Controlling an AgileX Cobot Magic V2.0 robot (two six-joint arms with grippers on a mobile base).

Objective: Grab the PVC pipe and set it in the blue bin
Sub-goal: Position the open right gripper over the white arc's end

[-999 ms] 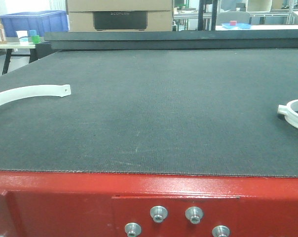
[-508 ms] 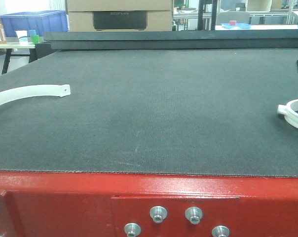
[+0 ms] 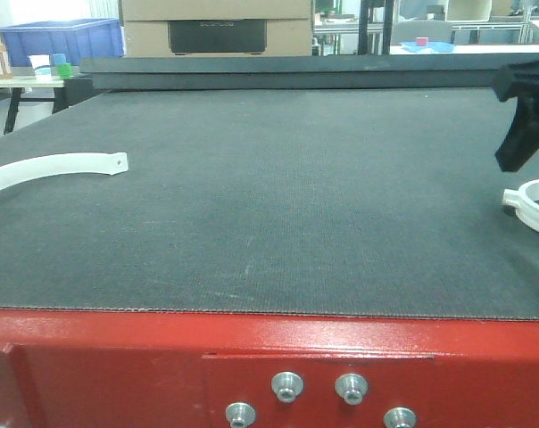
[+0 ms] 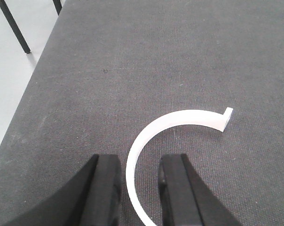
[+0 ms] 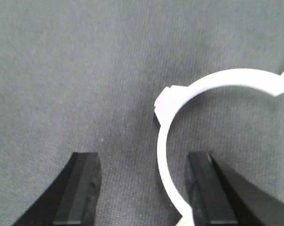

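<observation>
A white curved PVC pipe piece [image 3: 55, 167] lies at the left of the dark mat. In the left wrist view this arc [image 4: 179, 120] runs down between the fingers of my open left gripper [image 4: 141, 188], untouched. A second white PVC ring piece [image 3: 537, 203] lies at the mat's right edge. My right gripper [image 3: 516, 147] hangs just above and behind it. In the right wrist view the ring [image 5: 217, 82] curves down between the spread fingers of the open right gripper [image 5: 144, 188], close to the right finger. The blue bin [image 3: 60, 40] stands far back left, off the table.
A raised dark ledge [image 3: 287, 71] closes the mat's far side, with a cardboard box [image 3: 216, 27] behind it. A side table with a bottle and cups [image 3: 20, 69] stands at the back left. The mat's left edge drops to the floor [image 4: 10, 94].
The right arm has come into the front view from the upper right and dropped toward the right ring piece. Both white pieces lie where they were.
</observation>
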